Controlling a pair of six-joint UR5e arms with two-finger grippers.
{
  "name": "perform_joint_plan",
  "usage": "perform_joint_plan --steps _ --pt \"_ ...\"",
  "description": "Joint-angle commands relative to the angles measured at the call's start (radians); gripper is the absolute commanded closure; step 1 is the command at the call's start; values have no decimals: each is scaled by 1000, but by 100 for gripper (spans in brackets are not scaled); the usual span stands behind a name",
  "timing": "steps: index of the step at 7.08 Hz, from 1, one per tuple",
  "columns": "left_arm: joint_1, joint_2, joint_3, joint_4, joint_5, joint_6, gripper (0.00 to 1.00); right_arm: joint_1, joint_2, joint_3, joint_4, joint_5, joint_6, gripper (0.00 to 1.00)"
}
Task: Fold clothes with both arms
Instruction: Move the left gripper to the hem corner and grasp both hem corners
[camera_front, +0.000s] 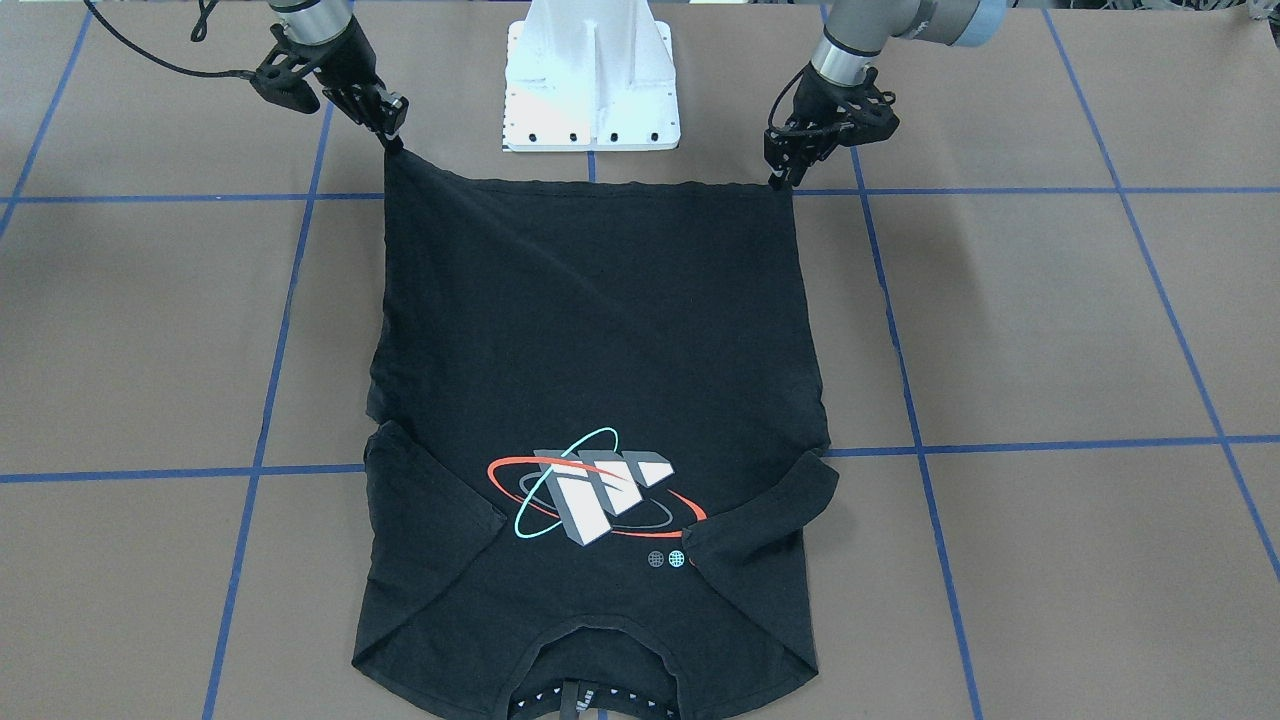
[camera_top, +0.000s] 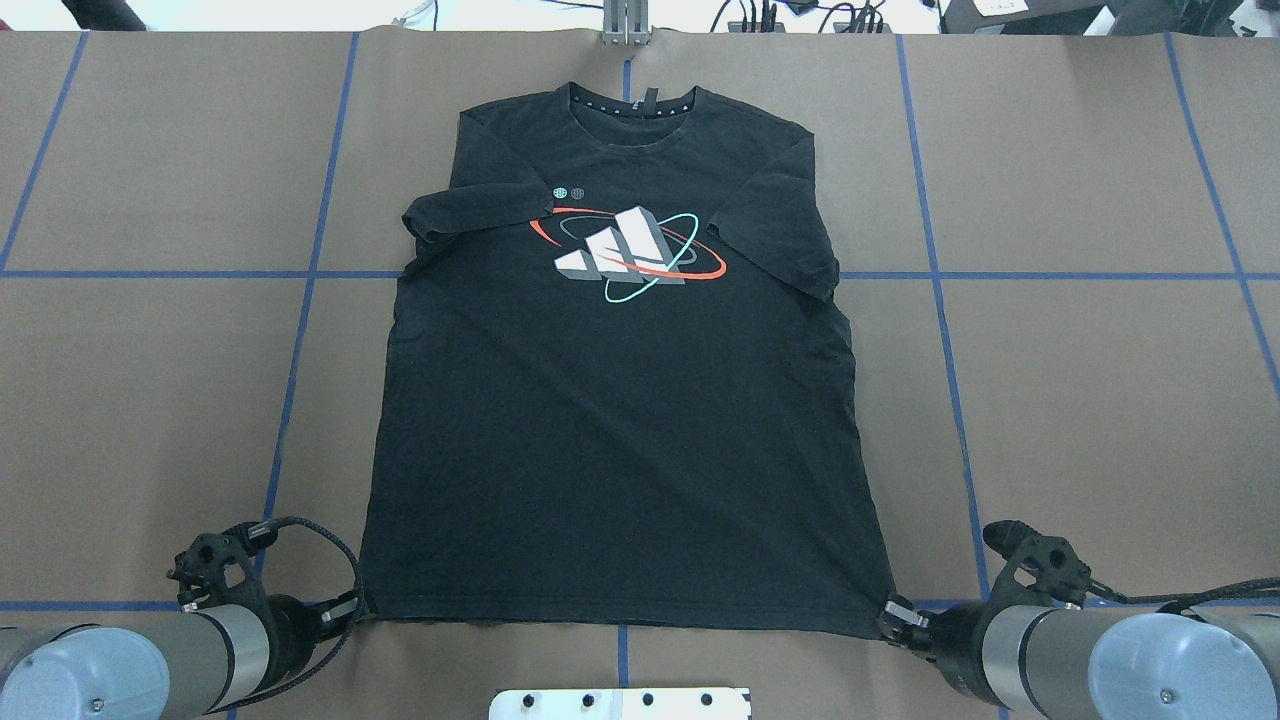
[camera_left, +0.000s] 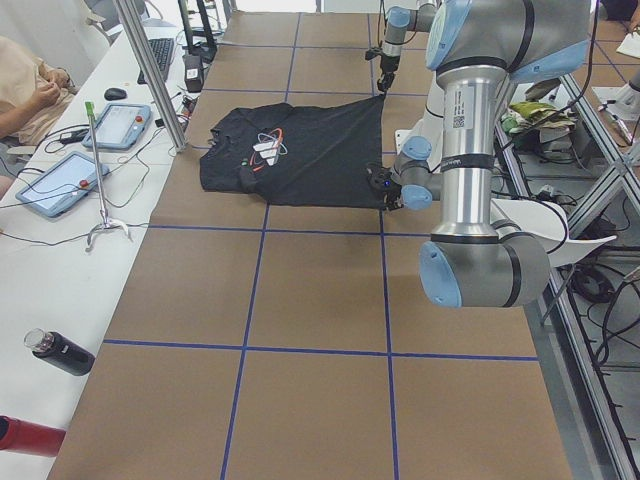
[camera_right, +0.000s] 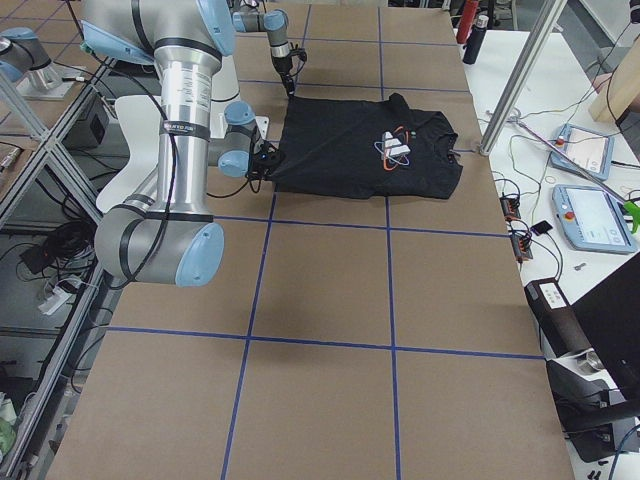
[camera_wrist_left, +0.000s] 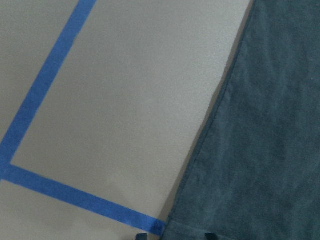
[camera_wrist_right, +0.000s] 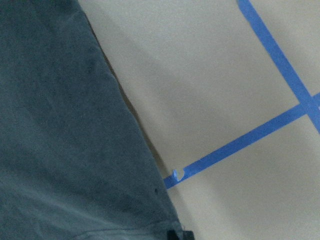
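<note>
The black T-shirt (camera_front: 600, 330) lies flat and front up on the brown table, collar away from the robot, both sleeves folded in over the chest beside the grey-white block print (camera_top: 625, 250). My right gripper (camera_front: 393, 135) is shut on one hem corner, which is pulled up into a small peak; its tip sits at that corner in the right wrist view (camera_wrist_right: 180, 235). My left gripper (camera_front: 780, 178) is at the other hem corner. In the left wrist view its two fingertips (camera_wrist_left: 141, 235) stand apart, with the flat corner of the T-shirt (camera_wrist_left: 270, 125) between them.
The white pedestal base (camera_front: 592, 80) stands just behind the hem, between the arms. Blue tape lines (camera_top: 300, 330) grid the brown table. An operators' bench with tablets (camera_left: 60, 180), a metal post (camera_left: 150, 75) and a bottle (camera_left: 60, 350) runs along the far side.
</note>
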Motion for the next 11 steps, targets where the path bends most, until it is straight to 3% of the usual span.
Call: perform_joint_plan --steps 1,2,4,11 --pt "1 0 1 0 0 0 69 3 0 0 0 0 0 100" --pt "1 0 0 0 0 0 85 5 0 0 0 0 0 100" --pt "-1 4 -11 4 -1 0 100 6 0 -1 0 0 0 100" --pt "-15 99 -322 49 -183 5 100 11 -87 100 5 31 0 100"
